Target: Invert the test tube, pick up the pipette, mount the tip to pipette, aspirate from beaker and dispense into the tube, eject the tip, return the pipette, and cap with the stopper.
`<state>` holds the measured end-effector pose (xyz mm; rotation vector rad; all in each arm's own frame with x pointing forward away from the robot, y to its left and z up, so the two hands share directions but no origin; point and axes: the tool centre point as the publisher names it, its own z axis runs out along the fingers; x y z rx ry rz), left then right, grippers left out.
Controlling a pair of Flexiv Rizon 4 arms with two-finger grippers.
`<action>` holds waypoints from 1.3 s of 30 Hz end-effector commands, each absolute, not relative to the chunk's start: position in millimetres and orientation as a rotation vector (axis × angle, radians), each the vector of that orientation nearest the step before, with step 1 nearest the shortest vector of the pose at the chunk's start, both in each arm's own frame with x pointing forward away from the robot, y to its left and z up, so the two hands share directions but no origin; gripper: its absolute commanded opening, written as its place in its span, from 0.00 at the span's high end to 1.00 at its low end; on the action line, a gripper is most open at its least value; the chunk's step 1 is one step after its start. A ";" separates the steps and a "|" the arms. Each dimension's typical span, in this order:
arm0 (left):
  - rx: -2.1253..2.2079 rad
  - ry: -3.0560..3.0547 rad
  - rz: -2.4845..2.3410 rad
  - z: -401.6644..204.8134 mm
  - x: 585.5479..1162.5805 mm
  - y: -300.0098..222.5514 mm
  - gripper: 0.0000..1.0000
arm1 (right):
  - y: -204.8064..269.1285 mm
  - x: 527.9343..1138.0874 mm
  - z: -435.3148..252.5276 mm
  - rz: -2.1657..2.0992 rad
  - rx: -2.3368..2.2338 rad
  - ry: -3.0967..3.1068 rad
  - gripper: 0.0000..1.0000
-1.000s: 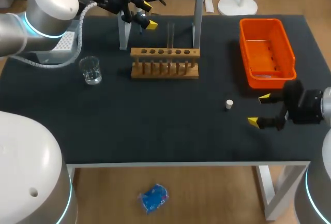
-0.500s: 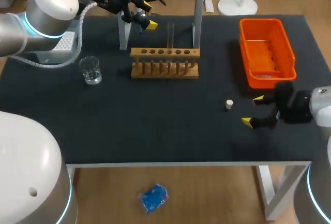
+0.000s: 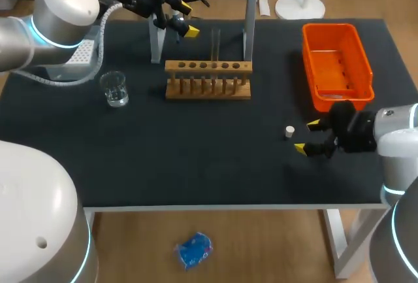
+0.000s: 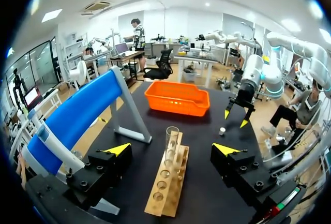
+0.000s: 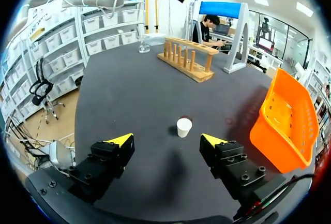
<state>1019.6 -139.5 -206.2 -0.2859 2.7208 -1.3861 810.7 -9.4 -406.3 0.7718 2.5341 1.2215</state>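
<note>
I judge the step in hand to be the last one, capping, and I am at the pick-up of the stopper. My right gripper (image 5: pixel 166 140) hovers low over the table (image 3: pixel 196 152) with its fingers spread wide and nothing between them. The small white stopper (image 5: pixel 183 127) stands upright on the dark surface just ahead of the yellow tips, roughly in line with the gap but not yet inside it. The orange basket (image 3: pixel 336 67) sits close beside that arm, on the far side.

The test tube (image 3: pixel 215 44) stands upright in the wooden rack (image 3: pixel 208 79) near the back of the table, well apart from the stopper. Whether it holds liquid I cannot tell. The beaker (image 3: pixel 115 89) is off to the left of the rack.

My left gripper (image 3: pixel 186 20) is also open and empty, held high at the back by the blue-topped stand (image 4: pixel 77 115), looking down along the rack.

The next move calls for a short advance until the stopper sits squarely between the fingers, then a gentle close from both sides. It is small and light, so a brush from one tip could tip it or roll it away. After that comes a lift and a carry to the tube's mouth — the alignment there needs to be close, since the tube is narrow and stands loosely in its hole.
</note>
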 end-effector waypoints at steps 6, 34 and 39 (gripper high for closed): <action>-0.286 2.727 -1.383 -205.1 1020.4 -139.2 0.00 | 3.7 826.0 -414.9 1.220 0.780 2.536 0.32; -0.286 2.727 -1.383 -205.1 1020.4 -139.2 0.00 | 13.5 853.1 -431.0 1.217 0.823 2.549 0.50; -0.286 2.727 -1.383 -205.1 1020.4 -139.2 0.00 | 14.8 856.2 -431.9 1.218 0.825 2.552 0.51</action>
